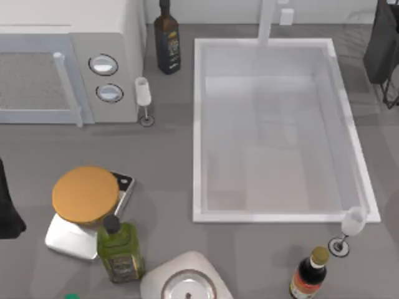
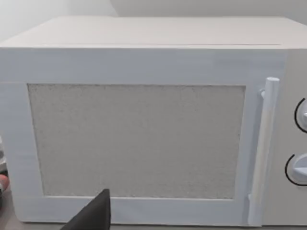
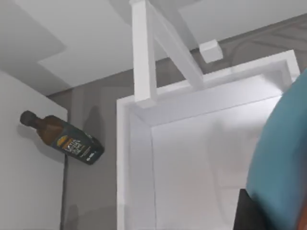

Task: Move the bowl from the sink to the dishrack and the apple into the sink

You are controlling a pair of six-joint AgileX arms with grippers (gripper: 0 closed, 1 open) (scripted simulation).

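The sink [image 1: 199,131] is a large white basin right of the table's middle, and its pale bottom is bare. My right arm [image 1: 381,43] reaches over the far right corner, above the thin wires of the dishrack [image 1: 360,28]. In the right wrist view the blue bowl [image 3: 283,158] sits close against the camera, with a dark finger [image 3: 245,211] beside it, and the gripper is shut on it. The sink [image 3: 129,143] lies below it. The apple is out of view. My left arm [image 1: 7,208] is parked at the left edge.
A white microwave [image 1: 93,37] stands at the back left, and the left wrist camera faces its door [image 2: 139,139]. A dark bottle [image 1: 167,43] and a wine glass [image 1: 143,93] stand beside it. Near the front are an orange-lidded container [image 1: 85,194], a green oil bottle [image 1: 120,249], a sauce bottle [image 1: 308,274] and a second glass [image 1: 352,223].
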